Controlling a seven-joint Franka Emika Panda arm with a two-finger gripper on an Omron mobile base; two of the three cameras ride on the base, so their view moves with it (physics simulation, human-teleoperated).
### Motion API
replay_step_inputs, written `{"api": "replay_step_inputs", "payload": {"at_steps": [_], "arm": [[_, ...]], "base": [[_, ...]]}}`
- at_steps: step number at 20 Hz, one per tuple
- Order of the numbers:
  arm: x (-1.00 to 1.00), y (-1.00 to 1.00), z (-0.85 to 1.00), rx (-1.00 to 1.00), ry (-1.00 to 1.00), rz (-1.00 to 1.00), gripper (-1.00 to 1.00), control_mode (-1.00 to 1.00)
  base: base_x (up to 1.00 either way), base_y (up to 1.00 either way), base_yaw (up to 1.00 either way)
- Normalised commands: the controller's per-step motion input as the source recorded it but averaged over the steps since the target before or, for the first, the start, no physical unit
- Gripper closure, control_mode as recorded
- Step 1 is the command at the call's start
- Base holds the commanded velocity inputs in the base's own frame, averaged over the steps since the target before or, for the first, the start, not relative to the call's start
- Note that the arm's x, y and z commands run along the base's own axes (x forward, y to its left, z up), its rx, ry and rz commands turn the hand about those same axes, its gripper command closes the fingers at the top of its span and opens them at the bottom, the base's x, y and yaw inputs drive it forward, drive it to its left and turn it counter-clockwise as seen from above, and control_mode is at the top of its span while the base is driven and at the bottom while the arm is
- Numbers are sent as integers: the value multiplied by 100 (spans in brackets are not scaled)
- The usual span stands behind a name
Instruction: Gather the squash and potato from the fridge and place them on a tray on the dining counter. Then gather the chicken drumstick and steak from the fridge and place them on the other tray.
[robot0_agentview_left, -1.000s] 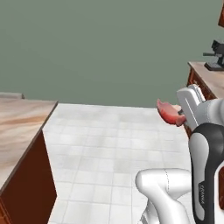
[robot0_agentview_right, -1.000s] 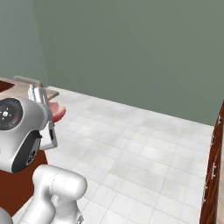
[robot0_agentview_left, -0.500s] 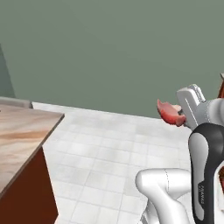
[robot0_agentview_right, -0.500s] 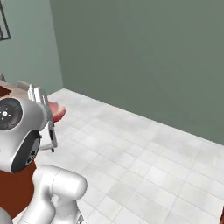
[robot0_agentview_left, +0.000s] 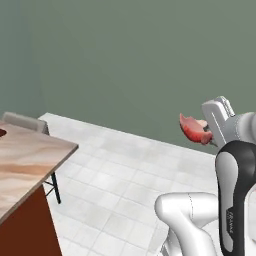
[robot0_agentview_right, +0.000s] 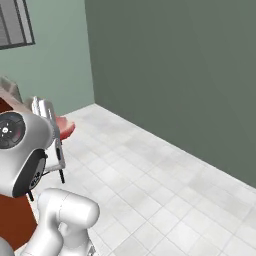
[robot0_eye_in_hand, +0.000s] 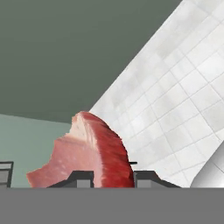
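Above white floor, tool (robot0_eye_in_hand: 107, 178) grips steak (robot0_eye_in_hand: 89, 153).

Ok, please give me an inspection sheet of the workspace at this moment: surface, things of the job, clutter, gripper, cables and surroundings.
Surface: the dining counter, beige-tan marbled top over a red-brown base, sits at the lower left of the left base view; the edge of a dark red-brown tray shows on it at the far left.
Job's things: the steak, pink with a deep red edge, stands between the gripper's fingers, carried in the air above the floor.
Clutter: nothing seen.
Gripper: the gripper is shut on the steak; the meat sticks out ahead of the hand.
Cables: nothing seen.
Surroundings: white tiled floor, plain grey-green walls, a stool with dark legs at the counter's far edge.
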Motion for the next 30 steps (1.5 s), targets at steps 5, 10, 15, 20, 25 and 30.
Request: {"api": "replay_step_inputs", "payload": {"at_steps": [5,10,15,20,25,30], "arm": [[0,0,0,0,0,0,100,100],[0,0,0,0,0,0,100,100],[0,0,0,0,0,0,100,100],[0,0,0,0,0,0,100,100],[0,0,0,0,0,0,100,100],[0,0,0,0,0,0,100,100]], "base": [[60,-61,38],[63,-61,39],[61,-62,40],[61,-61,41],[69,-58,44],[76,-56,47]]}}
